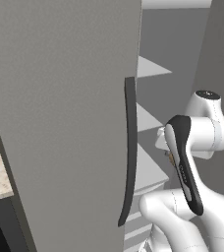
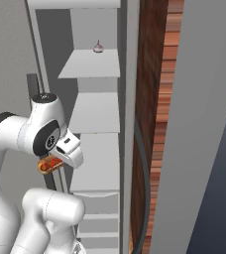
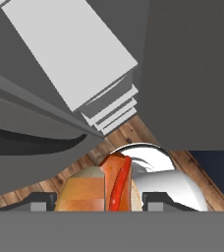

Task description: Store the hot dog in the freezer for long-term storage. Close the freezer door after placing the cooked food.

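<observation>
The hand (image 2: 53,161), closed on the hot dog (image 2: 47,164), is carrying it; next it likely must reach right onto a freezer (image 2: 96,111) shelf.

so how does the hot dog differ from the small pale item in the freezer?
Position: the hot dog is clamped in the tool, outside the shelves; the pale item sits on a high shelf inside the freezer.
Look: the hot dog is a tan-orange bun with a red sausage; the pale item is rounded with a pointed top.
Shape: the hot dog is elongated, the pale item squat.
Both are small.
</observation>
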Tool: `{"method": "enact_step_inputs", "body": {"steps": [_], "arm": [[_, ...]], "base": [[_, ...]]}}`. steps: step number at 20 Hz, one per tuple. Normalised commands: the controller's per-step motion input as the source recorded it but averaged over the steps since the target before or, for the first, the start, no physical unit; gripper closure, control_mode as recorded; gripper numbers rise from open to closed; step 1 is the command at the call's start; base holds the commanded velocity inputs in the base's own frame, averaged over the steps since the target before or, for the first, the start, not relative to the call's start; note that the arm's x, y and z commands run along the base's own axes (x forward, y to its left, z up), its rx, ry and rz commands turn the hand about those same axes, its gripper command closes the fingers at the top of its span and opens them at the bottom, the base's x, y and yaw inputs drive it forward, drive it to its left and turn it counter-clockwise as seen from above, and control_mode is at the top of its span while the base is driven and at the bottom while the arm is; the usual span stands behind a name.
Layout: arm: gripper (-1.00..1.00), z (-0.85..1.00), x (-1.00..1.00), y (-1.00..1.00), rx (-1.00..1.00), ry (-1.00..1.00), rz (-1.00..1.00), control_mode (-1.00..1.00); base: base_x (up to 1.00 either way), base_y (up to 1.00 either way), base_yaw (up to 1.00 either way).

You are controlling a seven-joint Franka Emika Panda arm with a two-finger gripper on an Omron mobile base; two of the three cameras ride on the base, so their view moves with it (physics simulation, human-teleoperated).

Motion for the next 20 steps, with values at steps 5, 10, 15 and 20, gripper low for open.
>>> {"method": "enact_step_inputs", "body": {"steps": [5,10,15,20], "arm": [[1.00,0.00,0.00,0.00,0.00,0.00,0.00,1.00],[1.00,0.00,0.10,0.00,0.00,0.00,0.00,-1.00],[1.00,-0.04,0.61,-0.15,0.00,-0.01,0.08,-1.00],[1.00,-0.02,0.32,-0.12,0.00,-0.06,0.15,-1.00]], "base": [[0.00,0.00,0.02],[0.00,0.00,0.00],[0.00,0.00,0.00],[0.00,0.00,0.00]]}}
